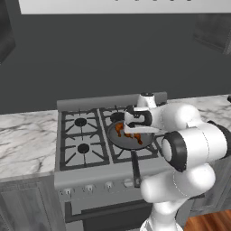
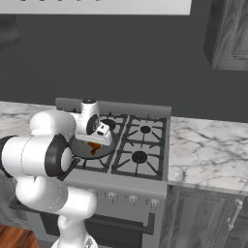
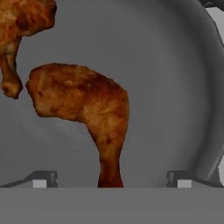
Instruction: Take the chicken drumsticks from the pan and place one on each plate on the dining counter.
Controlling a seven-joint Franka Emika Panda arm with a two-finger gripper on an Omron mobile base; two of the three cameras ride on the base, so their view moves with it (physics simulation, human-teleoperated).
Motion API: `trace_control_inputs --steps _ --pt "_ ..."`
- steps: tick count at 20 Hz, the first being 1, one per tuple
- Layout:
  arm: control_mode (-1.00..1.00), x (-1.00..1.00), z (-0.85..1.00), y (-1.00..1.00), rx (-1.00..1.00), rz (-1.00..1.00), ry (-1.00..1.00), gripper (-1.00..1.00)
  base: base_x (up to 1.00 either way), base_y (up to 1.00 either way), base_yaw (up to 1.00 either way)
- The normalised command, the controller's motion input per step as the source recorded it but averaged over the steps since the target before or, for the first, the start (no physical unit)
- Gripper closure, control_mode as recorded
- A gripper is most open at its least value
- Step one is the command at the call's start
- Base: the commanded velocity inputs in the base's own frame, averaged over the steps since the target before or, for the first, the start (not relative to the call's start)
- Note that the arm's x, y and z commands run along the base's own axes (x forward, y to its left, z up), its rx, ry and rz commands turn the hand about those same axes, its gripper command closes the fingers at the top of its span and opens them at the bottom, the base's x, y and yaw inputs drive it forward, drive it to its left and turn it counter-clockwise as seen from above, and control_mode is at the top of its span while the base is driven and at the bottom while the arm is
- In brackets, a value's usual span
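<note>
The gripper (image 3: 111, 178) hangs low over the pan (image 3: 175, 87) with its jaws spread wide and nothing between them; the two dark fingertips (image 3: 41, 178) stand far apart, one on each side of the thin bone end of a drumstick (image 3: 85, 111), without touching it. That drumstick lies flat on the pan's grey floor, its thick meaty end pointing away from the fingers. A second drumstick (image 3: 19, 26) lies just beside it in the same pan, close but apart from the first. From the left base view the gripper (image 1: 134, 127) sits right above the pan (image 1: 118, 140), whose long black handle (image 1: 135, 169) points toward the near edge of the stove (image 1: 83, 149); one drumstick (image 1: 119, 128) shows at the pan's left side and the other drumstick (image 1: 136, 137) toward its right. The pan rests on the near burner beside the middle of the stove, with open burner grates to its left in that view. In the right base view the gripper (image 2: 99, 138) is over the pan (image 2: 87, 151), where a bit of orange-brown drumstick (image 2: 94, 147) shows beneath the hand. Marble counters (image 2: 208, 150) flank the stove on both sides, and a dark wall rises behind it.
</note>
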Motion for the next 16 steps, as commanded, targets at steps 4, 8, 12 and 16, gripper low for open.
trace_control_inputs --steps 4,8,12,16 --pt "-1.00 0.07 -0.25 0.02 -0.02 0.00 0.05 -1.00 0.00 0.00 0.00" --pt "-1.00 0.13 -0.18 0.00 0.00 0.00 0.05 -1.00 0.00 0.00 0.00" --pt "-1.00 0.21 -0.16 0.00 0.00 0.00 0.00 -1.00 0.00 0.00 0.00" --pt "-1.00 0.07 -0.20 0.05 0.00 0.00 0.00 -1.00 0.00 0.00 0.00"
